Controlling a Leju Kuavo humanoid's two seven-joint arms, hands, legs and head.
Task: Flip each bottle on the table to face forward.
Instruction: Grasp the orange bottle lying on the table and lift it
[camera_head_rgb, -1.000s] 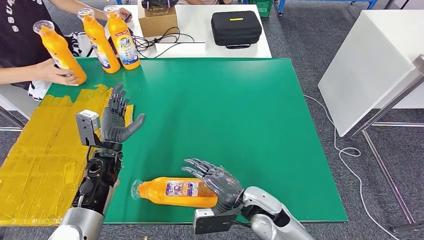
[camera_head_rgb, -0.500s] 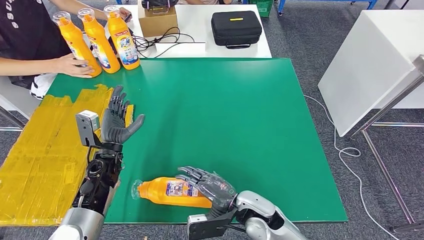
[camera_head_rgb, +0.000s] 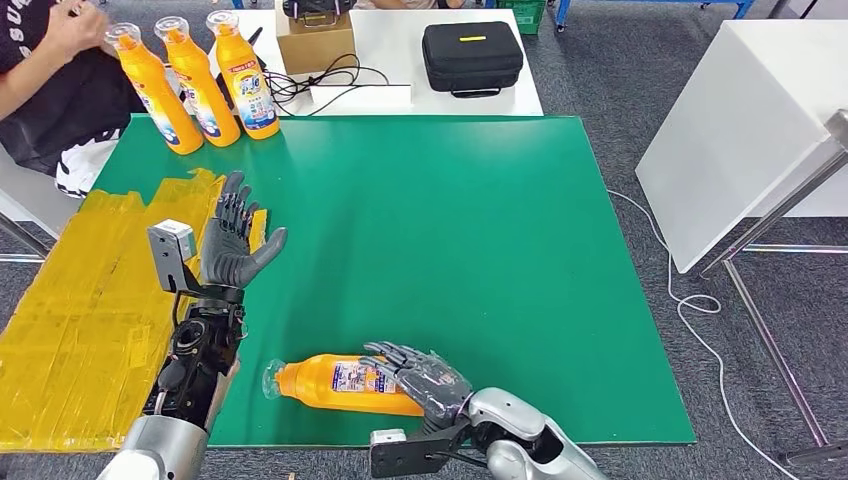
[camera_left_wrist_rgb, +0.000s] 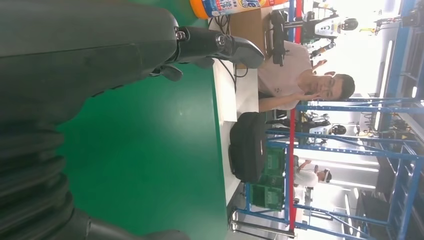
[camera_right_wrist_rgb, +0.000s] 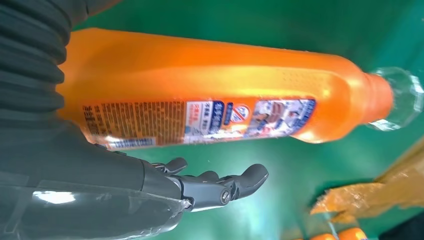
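Lying on its side near the 6 o'clock edge of the green table top (camera_head_rgb: 470, 250), the orange plastic bottle with a clear cap (camera_head_rgb: 335, 384) points its cap toward 9 o'clock, and a printed label shows on its upper side. The right hand (camera_head_rgb: 425, 375) is placed over the bottle's base end, at about 3 o'clock from the label, with its fingers spread above the bottle; whether they press on the bottle I cannot tell. From the right wrist camera the same bottle (camera_right_wrist_rgb: 225, 95) is seen close, and the dark fingers (camera_right_wrist_rgb: 220, 186) are stretched out beside it, not wrapped around it.

The left hand (camera_head_rgb: 233, 245) is raised over the table at about 9 o'clock, fingers apart — it holds nothing. Yellow tape patches (camera_head_rgb: 90, 300) cover the table side under this arm.

Three upright orange bottles (camera_head_rgb: 195, 75) stand in a row at the 11 o'clock corner. A person in a dark shirt (camera_head_rgb: 50, 60) is just beside them — hand lifted away from the bottles. Beyond the table, at 12 o'clock, a black zipped case (camera_head_rgb: 472, 55) rests on a white surface.
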